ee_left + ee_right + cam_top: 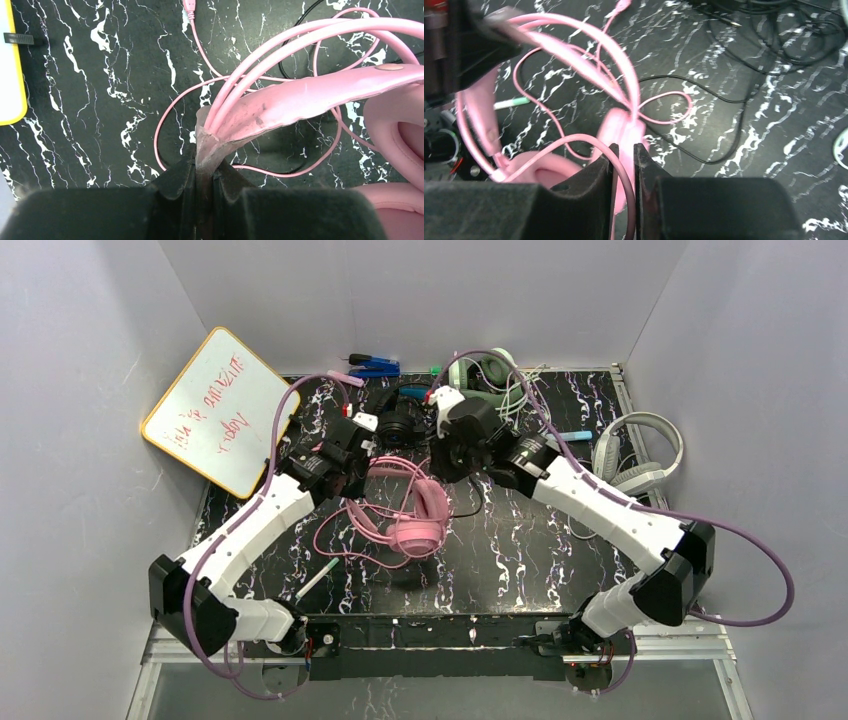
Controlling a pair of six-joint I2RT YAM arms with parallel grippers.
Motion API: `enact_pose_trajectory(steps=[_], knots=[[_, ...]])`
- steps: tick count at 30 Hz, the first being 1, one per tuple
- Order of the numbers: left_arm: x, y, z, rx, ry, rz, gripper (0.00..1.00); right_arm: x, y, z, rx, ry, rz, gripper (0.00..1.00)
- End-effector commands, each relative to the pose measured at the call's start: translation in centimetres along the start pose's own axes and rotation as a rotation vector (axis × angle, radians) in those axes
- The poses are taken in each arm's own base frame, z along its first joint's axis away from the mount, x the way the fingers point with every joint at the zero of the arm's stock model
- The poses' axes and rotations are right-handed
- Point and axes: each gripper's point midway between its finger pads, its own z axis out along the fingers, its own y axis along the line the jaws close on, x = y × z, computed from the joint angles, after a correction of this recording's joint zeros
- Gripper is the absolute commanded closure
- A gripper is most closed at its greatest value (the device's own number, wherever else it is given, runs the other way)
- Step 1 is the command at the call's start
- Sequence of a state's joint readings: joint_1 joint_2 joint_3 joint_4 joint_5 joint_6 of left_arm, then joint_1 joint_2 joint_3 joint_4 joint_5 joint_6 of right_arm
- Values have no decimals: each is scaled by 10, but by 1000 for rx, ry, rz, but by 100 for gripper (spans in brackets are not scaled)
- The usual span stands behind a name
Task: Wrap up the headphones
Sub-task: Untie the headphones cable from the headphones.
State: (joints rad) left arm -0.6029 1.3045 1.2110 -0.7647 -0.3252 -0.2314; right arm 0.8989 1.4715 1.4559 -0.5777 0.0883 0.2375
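Roughly at the middle of the black marbled table (520,550) sit the pink headphones (415,520). Their long axis runs from the arched headband (310,95) at the far-left down to the two padded cups at the near-right, so the cups point toward the arm bases.

The left gripper (204,162) has its jaws pressed tight on the crown of the headband, with the headphones' own two thin pink hoops running along the band just above the pinch. The pink cord loops loosely on the table to the near-left of the cups.

The right gripper (624,147) hangs just beyond the cups. Its jaws are narrow and a strand of that cord runs down the slit between them — clamped or merely threaded through, I cannot tell.

The black-and-blue headphones (400,428) lie between the two grippers toward the back wall, and the white-grey headphones (640,455) rest at the table's right edge, well apart. A whiteboard (220,410) leans at the far-left.
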Motion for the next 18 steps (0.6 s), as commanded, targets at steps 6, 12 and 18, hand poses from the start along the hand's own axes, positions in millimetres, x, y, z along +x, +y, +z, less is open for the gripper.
enact_pose_trajectory(steps=[6, 12, 18], knots=[[-1, -49, -45, 377, -84, 51, 100, -7, -66, -14, 88, -42, 79, 75], [-1, -74, -79, 591, -137, 93, 100, 0, -88, -6, 66, -13, 177, 76], [-9, -105, -125, 856, -211, 84, 100, 19, -98, 6, 15, 32, 271, 76]])
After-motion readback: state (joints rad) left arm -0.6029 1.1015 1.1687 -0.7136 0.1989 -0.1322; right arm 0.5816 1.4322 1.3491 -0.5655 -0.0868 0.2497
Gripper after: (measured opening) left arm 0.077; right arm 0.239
